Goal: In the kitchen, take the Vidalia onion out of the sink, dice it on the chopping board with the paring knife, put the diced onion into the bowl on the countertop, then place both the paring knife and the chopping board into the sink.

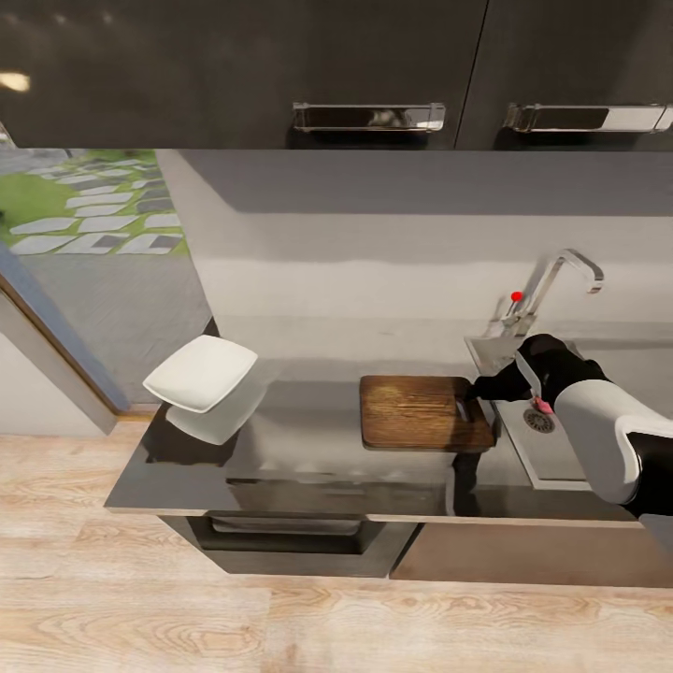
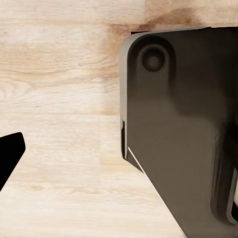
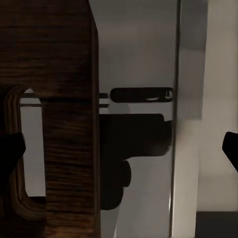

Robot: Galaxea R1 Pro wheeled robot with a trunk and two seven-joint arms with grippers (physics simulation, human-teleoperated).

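Right claw (image 1: 481,391), spread, sits at the chopping board (image 1: 421,412)'s slot end beside the sink (image 1: 561,449) on the worktop (image 1: 308,467); I'd pinch squarely through the slot before lifting; knife (image 1: 529,376) rests across its wrist.

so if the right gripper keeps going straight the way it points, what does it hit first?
Likely the chopping board: the right gripper points at its slot-handle end, and the wrist view shows that end close ahead between the open fingers. Depth is unclear.
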